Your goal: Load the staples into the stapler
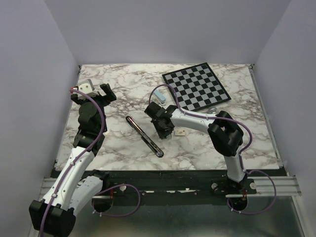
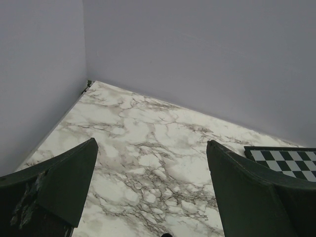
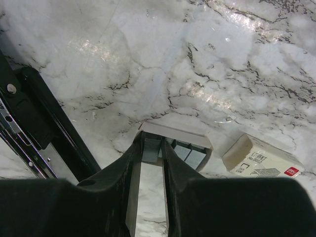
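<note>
My left gripper (image 1: 104,93) hangs over the far left of the marble table (image 1: 123,103), jaws spread wide with nothing between them. To its right the stapler (image 1: 144,137) lies flat on a diagonal, its top arm swung open, well apart from that gripper. Further right, my right gripper (image 3: 150,148) is down at a small open white tray (image 3: 174,132), fingers (image 3: 129,165) drawn narrow and pinching the staples (image 3: 150,150), a grey strip at the tray's edge nearest the stapler. A cream box (image 3: 259,158) lies just right of the tray. The checkerboard (image 1: 196,86) sits beyond, at the far right.
</note>
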You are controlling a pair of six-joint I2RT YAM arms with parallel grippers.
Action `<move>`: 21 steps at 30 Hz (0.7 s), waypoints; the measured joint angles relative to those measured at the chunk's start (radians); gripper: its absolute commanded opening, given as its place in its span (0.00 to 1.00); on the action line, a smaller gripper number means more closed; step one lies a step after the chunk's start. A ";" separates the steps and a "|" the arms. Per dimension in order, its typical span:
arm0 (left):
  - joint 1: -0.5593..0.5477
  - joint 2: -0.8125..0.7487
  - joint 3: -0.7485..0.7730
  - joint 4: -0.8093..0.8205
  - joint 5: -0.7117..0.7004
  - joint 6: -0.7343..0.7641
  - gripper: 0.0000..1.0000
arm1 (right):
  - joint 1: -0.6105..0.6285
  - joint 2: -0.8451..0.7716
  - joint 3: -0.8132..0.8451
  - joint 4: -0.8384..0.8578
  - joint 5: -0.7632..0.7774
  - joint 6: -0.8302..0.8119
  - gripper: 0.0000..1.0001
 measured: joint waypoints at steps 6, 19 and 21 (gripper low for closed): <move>0.000 0.000 0.000 0.000 0.004 -0.001 0.99 | 0.000 0.002 0.000 0.001 0.000 0.000 0.25; 0.000 0.000 0.000 0.000 0.005 -0.003 0.99 | 0.015 -0.028 -0.006 0.002 0.018 -0.005 0.22; 0.001 0.000 0.000 0.000 0.005 -0.003 0.99 | 0.024 -0.057 -0.012 0.005 0.024 -0.011 0.22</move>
